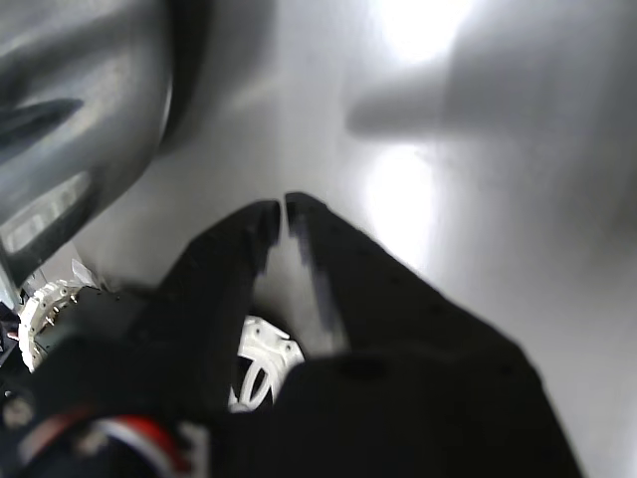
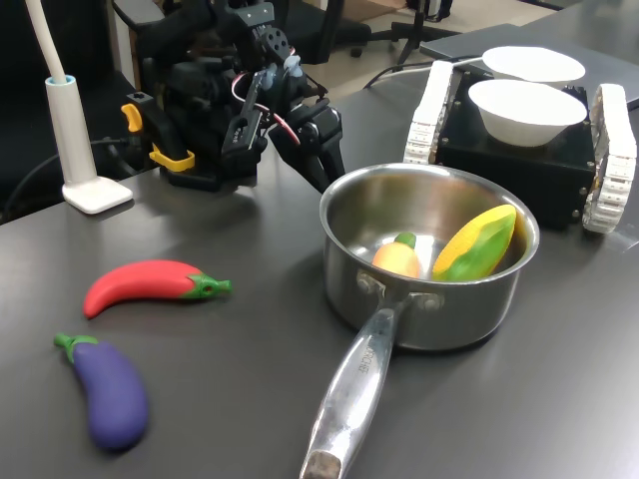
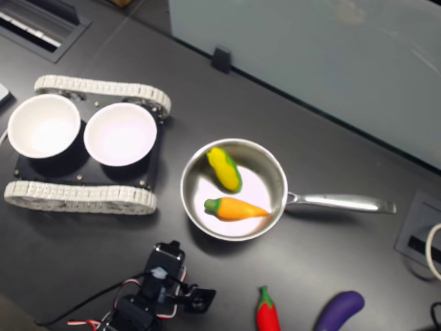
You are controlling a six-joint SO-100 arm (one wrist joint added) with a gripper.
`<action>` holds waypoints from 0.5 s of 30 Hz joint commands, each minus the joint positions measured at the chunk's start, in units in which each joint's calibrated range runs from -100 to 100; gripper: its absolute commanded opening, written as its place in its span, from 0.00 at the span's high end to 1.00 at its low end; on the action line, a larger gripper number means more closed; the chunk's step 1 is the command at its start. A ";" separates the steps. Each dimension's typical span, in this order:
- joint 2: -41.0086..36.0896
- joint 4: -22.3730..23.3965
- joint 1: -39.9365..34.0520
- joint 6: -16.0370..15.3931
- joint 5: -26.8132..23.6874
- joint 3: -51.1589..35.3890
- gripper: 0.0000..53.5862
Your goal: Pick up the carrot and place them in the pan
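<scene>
**Inspector:** Orange plastic, green top: the carrot [image 3: 236, 208] lies flat on the floor of the pan [image 3: 195, 167], tip toward the handle side, seen plainly in the second exterior view. A corn cob [image 3: 225, 169] lies just beside it, apart from it as far as I can tell.

**Clerk:** And the gripper?

**Inspector:** The gripper [image 1: 280, 212] is outside the pan, near its wall. In the wrist view the jaws stand almost together, only a thin slit between the tips, and nothing is held in them.

**Clerk:** Status of the task?

**Inspector:** By my judgement, placement is done; 1 carrot is in the pan.

**Clerk:** Risks from here?

**Inspector:** 2. First, the arm sits close to the steel wall in the first exterior view; a careless swing could knock the pan [image 2: 429, 299] and shift it on the table [image 2: 240, 399]. Second, the long handle [image 2: 351, 399] juts out, and a strike there would turn the pan and roll its contents.

**Clerk:** Other items?

**Inspector:** 1 chili pepper [image 2: 148, 283] and 1 eggplant [image 2: 108, 391] lie well apart from the pan.
</scene>
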 commanded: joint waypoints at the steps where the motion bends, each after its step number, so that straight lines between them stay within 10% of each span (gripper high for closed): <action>1: -0.75 -3.03 0.99 -0.72 -0.24 -1.28 1.00; 15: -0.75 -3.03 -1.19 -0.72 0.93 -1.28 1.00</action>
